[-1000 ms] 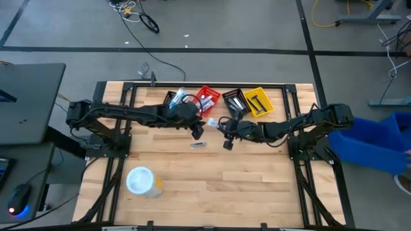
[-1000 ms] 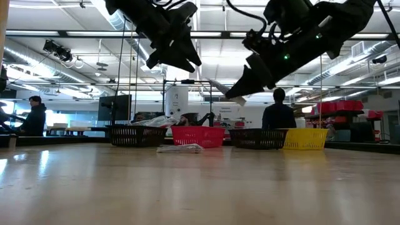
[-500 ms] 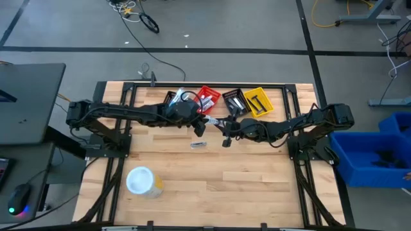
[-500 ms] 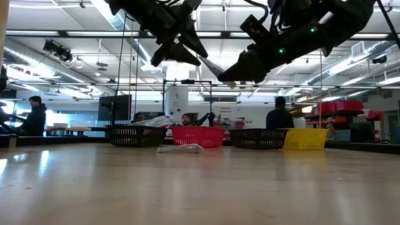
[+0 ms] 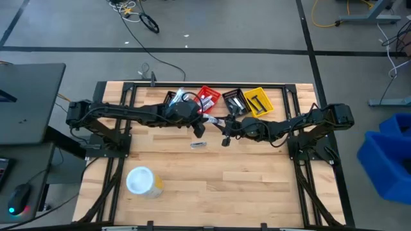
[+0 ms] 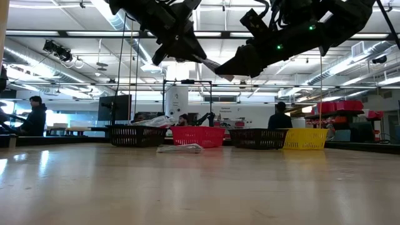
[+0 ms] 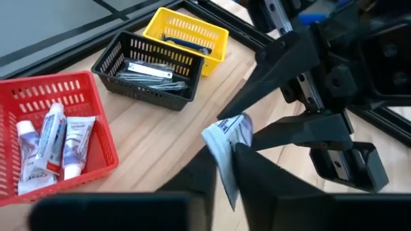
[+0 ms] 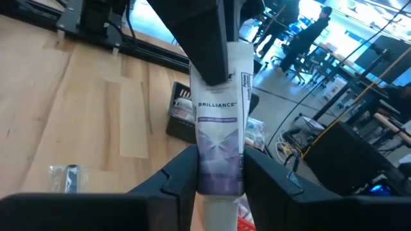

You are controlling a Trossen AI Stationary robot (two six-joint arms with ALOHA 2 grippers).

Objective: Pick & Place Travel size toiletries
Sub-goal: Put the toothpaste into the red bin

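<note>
The big white-lidded tub (image 5: 141, 180) stands closest, alone on the near part of the table (image 5: 257, 192), well away from the red basket (image 5: 207, 98). Closer to the red basket, a small packet (image 5: 198, 145) lies flat on the wood, not yet sorted. Just past the packet, and a little in front of the red basket, the two arms meet up in the air. The right gripper (image 8: 216, 168) is closed on one end of a small white tube (image 8: 220, 131). The left gripper (image 7: 221, 160) is pinching the other end of the same tube, so both hold it at once. This looks like a hand-over from one arm to the other. Farthest back, four baskets sit in a row. A black basket (image 5: 172, 99) stands on one side of the red one. The red basket has small tubes (image 7: 50, 146) inside. Another black basket (image 7: 148, 68), on its other side, holds thin silvery things, and the yellow basket (image 7: 183, 35) holds a dark stick. So much is already sorted, with the tube and packet left.
</note>
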